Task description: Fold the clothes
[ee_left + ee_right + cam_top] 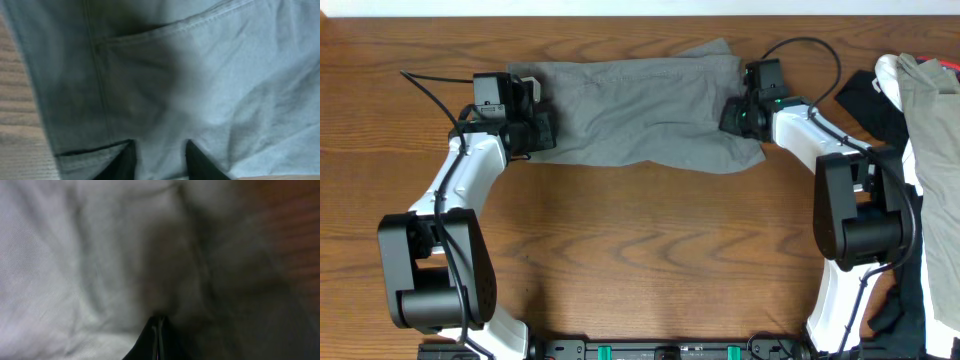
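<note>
1. One pair of shorts (640,110) lies flat and spread sideways on the far half of the table (640,260), between the two grippers.
2. Left gripper (542,130) sits at the left edge of the shorts. Its fingers (122,162) stand partly apart, with flat cloth lying between them and a pocket seam (165,27) just beyond.
3. Right gripper (730,115) sits at the right edge. Its fingers (150,340) are pressed together, with a fold of the shorts caught at their tips.
4. Other garments (930,120) are heaped at the table's right end, apart from the shorts.
</note>
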`<state>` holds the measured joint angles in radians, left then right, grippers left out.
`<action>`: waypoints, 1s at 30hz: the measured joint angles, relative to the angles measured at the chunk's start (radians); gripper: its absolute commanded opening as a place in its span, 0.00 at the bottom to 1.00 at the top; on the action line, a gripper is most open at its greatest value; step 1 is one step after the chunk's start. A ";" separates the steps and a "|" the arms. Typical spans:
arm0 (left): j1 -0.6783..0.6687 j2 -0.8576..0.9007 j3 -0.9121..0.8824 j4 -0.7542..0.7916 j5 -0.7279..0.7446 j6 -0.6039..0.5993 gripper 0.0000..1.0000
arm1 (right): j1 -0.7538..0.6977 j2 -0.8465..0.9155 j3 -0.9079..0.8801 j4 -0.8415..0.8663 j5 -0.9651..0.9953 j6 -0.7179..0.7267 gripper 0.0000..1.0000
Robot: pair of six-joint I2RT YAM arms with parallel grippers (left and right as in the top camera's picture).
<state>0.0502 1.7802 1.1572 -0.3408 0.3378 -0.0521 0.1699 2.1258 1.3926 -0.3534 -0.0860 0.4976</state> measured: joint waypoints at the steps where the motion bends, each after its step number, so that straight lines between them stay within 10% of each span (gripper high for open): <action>1: 0.000 0.000 0.000 0.002 0.001 0.005 0.48 | -0.002 0.001 0.000 0.000 0.004 0.000 0.01; 20: -0.051 0.056 0.000 0.038 0.001 0.010 0.58 | -0.072 -0.005 0.052 -0.257 0.201 0.045 0.01; 26: -0.061 0.185 -0.001 0.098 0.008 0.022 0.06 | -0.072 -0.007 0.055 -0.291 0.205 0.021 0.01; 30: -0.060 0.195 0.001 0.101 0.026 0.027 0.06 | -0.072 -0.008 0.060 -0.341 0.206 -0.006 0.01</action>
<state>-0.0093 1.9751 1.1584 -0.2394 0.3637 -0.0250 0.0982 2.1174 1.4521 -0.6949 0.1196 0.4915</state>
